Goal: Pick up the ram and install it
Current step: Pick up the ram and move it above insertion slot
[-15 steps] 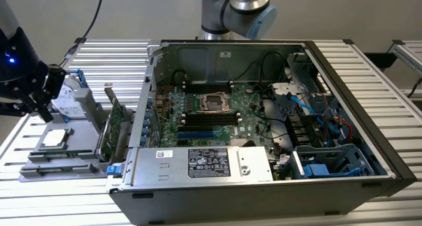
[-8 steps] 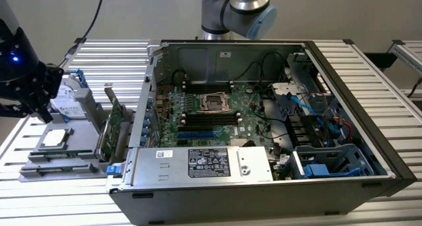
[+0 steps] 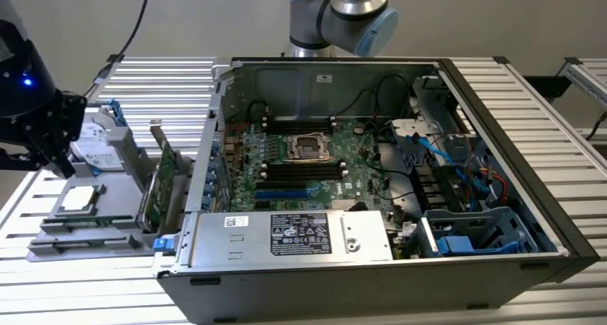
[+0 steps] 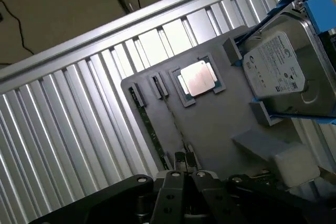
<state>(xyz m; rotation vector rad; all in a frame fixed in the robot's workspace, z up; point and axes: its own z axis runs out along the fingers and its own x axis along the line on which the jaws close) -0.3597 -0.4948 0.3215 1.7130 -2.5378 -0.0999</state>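
Note:
The ram (image 4: 149, 124) is a long thin green stick standing on edge in a slot of the grey holder (image 4: 220, 124). A second thin stick (image 4: 171, 118) stands in the slot beside it. In the exterior view the ram (image 3: 85, 225) lies along the front of the holder (image 3: 57, 232), at that view's left. My black gripper (image 3: 59, 161) hangs above the holder, apart from it. Its fingers (image 4: 184, 167) are shut together with nothing between them, over the near end of the two sticks. Black memory slots (image 3: 303, 170) sit on the motherboard inside the open case.
A processor chip (image 4: 198, 78) and a silver hard drive with blue rails (image 4: 283, 72) also rest on the holder. A tall green expansion card (image 3: 163, 186) stands between holder and case. The open computer case (image 3: 531, 197) holds cables and a power supply (image 3: 294, 236).

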